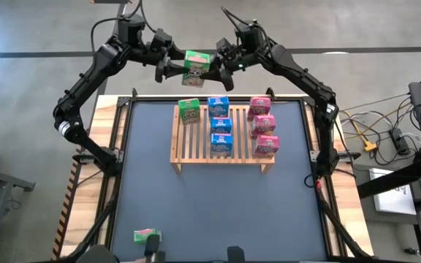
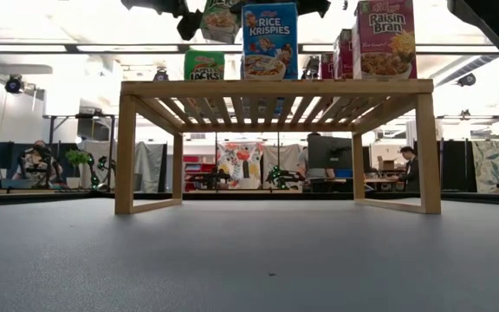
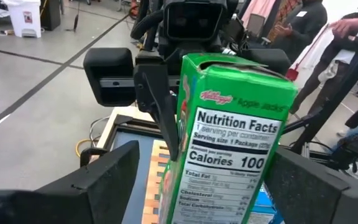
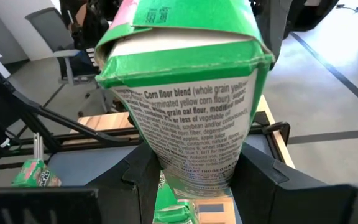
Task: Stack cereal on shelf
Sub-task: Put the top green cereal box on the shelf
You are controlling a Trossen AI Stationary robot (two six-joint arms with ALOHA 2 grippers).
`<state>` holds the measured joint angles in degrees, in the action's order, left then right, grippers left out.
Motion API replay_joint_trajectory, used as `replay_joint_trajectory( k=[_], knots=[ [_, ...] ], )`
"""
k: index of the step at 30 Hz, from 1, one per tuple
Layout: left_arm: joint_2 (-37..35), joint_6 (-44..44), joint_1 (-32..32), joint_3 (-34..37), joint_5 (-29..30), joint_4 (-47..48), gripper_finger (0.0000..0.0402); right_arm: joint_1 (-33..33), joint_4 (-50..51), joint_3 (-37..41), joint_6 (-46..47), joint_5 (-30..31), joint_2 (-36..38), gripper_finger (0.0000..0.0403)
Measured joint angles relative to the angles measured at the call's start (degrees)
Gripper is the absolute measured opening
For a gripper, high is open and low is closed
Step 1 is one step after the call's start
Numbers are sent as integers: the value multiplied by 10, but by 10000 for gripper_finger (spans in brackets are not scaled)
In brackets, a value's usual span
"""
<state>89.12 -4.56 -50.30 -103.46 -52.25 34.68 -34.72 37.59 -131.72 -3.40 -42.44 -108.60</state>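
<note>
So right now I've got a small green printed cardboard cereal box [image 1: 196, 63] up in the air past the far edge of the dark grey counter [image 1: 218, 204], sitting between both arms mid-handoff. The right end effector [image 1: 220, 61] is clamped on it, fingers pinching the broad faces near one end, while the left end effector [image 3: 191, 186] has its fingers spread wide on either side of the box without squeezing. The low light-wood slatted shelf [image 1: 196, 155] already carries one green box [image 1: 189, 111], three blue boxes [image 1: 220, 124] and three pink boxes [image 1: 262, 126], and one more green box [image 1: 145, 235] lies on the counter at the near edge. My read: these boxes are light and mostly hollow, stiff at the edges but easy to dent on the big faces, and the glossy print looks slippery. I'd grab across the narrow sides, near the middle, gently.
</note>
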Motion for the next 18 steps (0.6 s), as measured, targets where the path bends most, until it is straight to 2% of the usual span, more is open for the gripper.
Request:
replay_joint_trajectory(
  k=[4,11,15,18],
  knots=[
    [0,-4,0,0,3,-2,277,0,12,0,0,0,0,150],
    [0,-8,0,0,0,-3,186,2,12,1,10,4,0,156],
    [0,-6,0,0,-12,-3,144,3,12,1,13,2,0,195],
    [-8,-7,-2,1,-19,1,128,3,17,-4,14,0,1,237]
  ],
)
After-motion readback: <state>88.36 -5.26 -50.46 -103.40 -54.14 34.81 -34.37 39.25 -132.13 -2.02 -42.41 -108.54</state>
